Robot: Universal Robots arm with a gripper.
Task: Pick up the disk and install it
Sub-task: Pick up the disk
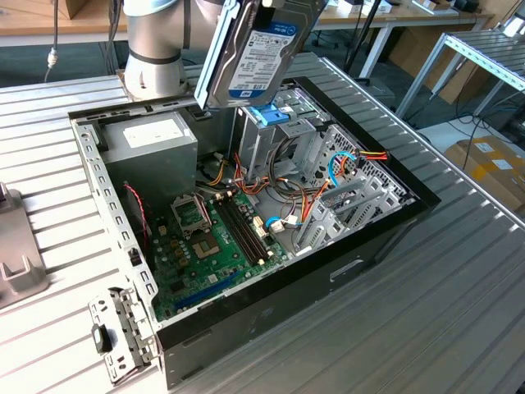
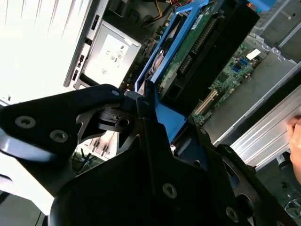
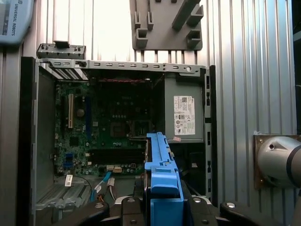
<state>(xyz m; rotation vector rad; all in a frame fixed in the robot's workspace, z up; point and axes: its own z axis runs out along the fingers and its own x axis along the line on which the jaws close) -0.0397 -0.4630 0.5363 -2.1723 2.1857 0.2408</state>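
Cut off by the upper edge of the exterior view: top end of the disk (image 1: 250, 57) and most of the arm (image 1: 156, 45). Hidden behind the disk there: upper part of the drive cage (image 1: 305, 131). Cropped at the exterior view's left edge: grey holder (image 1: 15, 254). In the first wrist view, held end of the disk buried between the fingers of the gripper (image 3: 163, 200). In the second wrist view, a person's hand (image 2: 295, 134) clipped by the frame edge.
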